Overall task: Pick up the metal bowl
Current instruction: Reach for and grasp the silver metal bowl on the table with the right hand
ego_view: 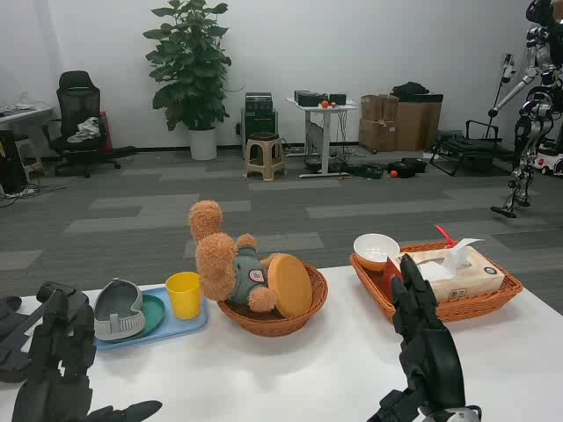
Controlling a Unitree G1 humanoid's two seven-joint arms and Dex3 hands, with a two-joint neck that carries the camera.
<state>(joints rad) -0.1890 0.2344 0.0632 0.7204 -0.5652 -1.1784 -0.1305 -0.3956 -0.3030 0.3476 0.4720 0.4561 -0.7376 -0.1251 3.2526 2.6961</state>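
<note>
1. Head view looks down over the white table (290, 369), with both black hands raised at the near edge.
2. Left hand (54, 352) is at the lower left, fingers apart and grasping nothing.
3. Right hand (427, 347) stands upright at the lower right, just in front of the rectangular wicker basket (493, 299); its fingers are extended and it holds nothing.
4. Grey plastic container lies tipped on its side on the blue tray (189, 327) at the table's left, resting on a green plate (155, 313).
5. A yellow cup (184, 294) stands upright on the same tray, just right of the grey container.
6. A round wicker basket (274, 318) in the middle holds a teddy bear (224, 259) lying upside down, with a round wooden lid (290, 285) leaning beside it.
7. The rectangular basket holds a white bowl (376, 250) and a tissue pack (457, 268).
8. Neither hand touches the metal bowl, which is out of view.
</note>
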